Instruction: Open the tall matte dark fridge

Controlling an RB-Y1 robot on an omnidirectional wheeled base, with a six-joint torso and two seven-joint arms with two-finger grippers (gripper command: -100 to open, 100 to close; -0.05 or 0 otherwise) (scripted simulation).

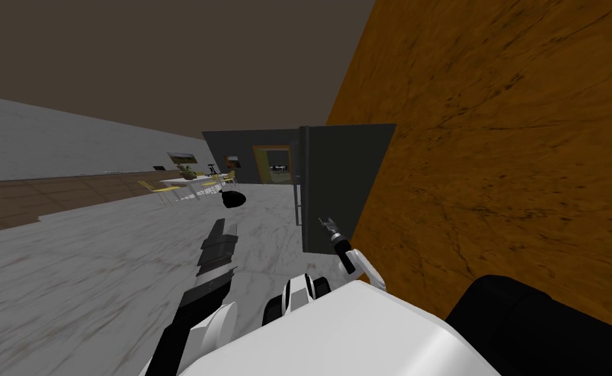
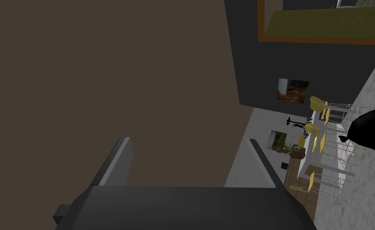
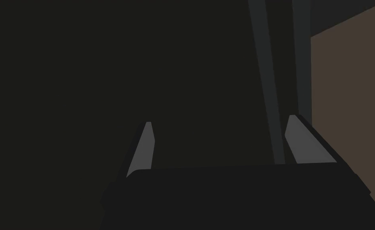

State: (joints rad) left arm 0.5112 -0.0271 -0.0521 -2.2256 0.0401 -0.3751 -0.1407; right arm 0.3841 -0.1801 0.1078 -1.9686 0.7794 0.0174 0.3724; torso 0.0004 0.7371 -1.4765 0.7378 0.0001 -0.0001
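Fridge (image 1: 344, 183): tall, matte dark, straight ahead of me, flush against the orange-brown wood-grain wall (image 1: 507, 163). Handle (image 3: 267, 80): long dark bar on its face, seen between the spread fingers of my right gripper (image 3: 224, 143), nearer one finger, not clasped. Left gripper (image 2: 190, 161): fingers apart, holding nothing, out over the marble floor (image 1: 102, 261). Beyond: white table with yellow chairs (image 1: 187, 186); black object (image 1: 231, 199) on the floor.
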